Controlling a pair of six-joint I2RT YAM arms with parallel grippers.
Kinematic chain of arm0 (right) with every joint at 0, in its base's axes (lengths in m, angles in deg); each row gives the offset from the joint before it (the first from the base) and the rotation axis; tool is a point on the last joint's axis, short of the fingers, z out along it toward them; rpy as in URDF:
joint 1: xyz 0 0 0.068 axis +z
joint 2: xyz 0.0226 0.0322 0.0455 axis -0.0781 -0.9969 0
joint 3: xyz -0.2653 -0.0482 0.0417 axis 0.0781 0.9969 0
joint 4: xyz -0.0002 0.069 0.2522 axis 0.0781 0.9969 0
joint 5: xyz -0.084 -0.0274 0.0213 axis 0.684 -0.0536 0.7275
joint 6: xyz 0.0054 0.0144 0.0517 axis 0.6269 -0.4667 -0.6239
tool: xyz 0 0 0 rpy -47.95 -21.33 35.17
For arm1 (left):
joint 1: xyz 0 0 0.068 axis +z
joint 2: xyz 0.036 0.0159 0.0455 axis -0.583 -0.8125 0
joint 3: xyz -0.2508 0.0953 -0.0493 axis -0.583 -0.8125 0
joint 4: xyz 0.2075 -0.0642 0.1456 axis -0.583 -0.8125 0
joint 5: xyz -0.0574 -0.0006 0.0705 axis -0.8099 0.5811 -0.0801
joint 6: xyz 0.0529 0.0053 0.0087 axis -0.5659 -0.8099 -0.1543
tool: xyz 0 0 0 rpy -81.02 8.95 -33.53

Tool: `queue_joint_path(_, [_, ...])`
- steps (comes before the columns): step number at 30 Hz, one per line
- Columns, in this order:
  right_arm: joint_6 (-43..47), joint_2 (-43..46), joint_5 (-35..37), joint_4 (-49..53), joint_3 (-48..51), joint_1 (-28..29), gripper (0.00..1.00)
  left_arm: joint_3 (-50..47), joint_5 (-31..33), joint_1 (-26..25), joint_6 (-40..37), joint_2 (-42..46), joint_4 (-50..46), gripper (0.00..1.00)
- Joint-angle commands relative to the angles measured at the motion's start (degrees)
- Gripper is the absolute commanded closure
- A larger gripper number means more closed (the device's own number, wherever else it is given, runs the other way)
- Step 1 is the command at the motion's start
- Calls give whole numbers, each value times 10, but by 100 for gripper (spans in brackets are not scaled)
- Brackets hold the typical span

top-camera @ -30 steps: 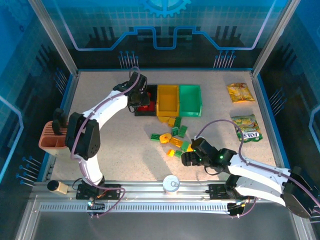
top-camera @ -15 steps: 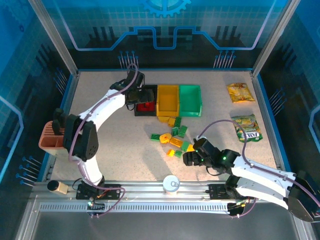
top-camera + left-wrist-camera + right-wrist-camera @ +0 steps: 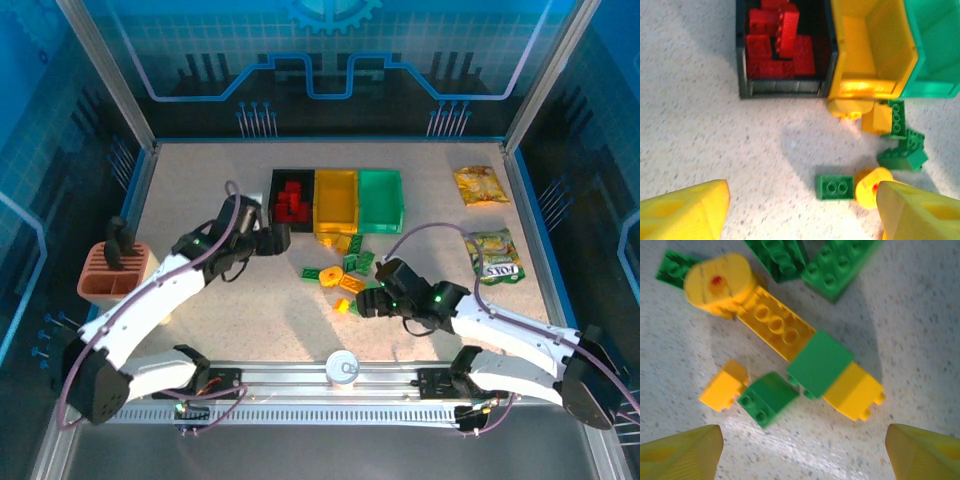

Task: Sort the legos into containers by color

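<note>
Three containers stand in a row at the back: black [image 3: 274,210], yellow [image 3: 336,198], green [image 3: 381,198]. Red legos [image 3: 780,40] lie in the black one [image 3: 742,75]; the yellow bin [image 3: 875,50] looks bare inside. Green and yellow legos [image 3: 345,270] are scattered in front. My left gripper [image 3: 279,238] hangs open just before the black bin, nothing between its fingers [image 3: 685,210]; a green brick [image 3: 835,186] and a round yellow piece [image 3: 867,186] lie ahead of it. My right gripper [image 3: 366,300] is open over the near bricks: a small green one [image 3: 767,397], a small yellow one [image 3: 722,385] and a green-on-yellow stack [image 3: 820,362].
A terracotta ridged holder [image 3: 115,272] stands at the left edge. Two snack packets [image 3: 480,185] [image 3: 495,255] lie at the right. A white round cap [image 3: 342,366] sits on the near rail between the arm bases.
My left gripper opened over the black bin, then drew back toward the near left. My right gripper crept forward and left toward the scattered bricks, still open.
</note>
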Motion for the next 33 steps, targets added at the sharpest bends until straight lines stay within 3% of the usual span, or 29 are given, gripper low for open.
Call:
queue_joint_path(1, [39, -27, -11, 9, -48, -6, 14, -52, 29, -10, 26, 76, -15, 22])
queue_joint_path(15, [120, -256, -83, 69, -260, 20, 9, -176, 25, -34, 96, 313, -111, 23])
queue_joint_path(24, [109, -394, -62, 124, -365, 32, 14, -82, 44, -35, 54, 334, -200, 21])
queue_joint_path(33, [111, -467, 2, 172, -413, 31, 15, -82, 48, -35, 50, 346, -208, 21])
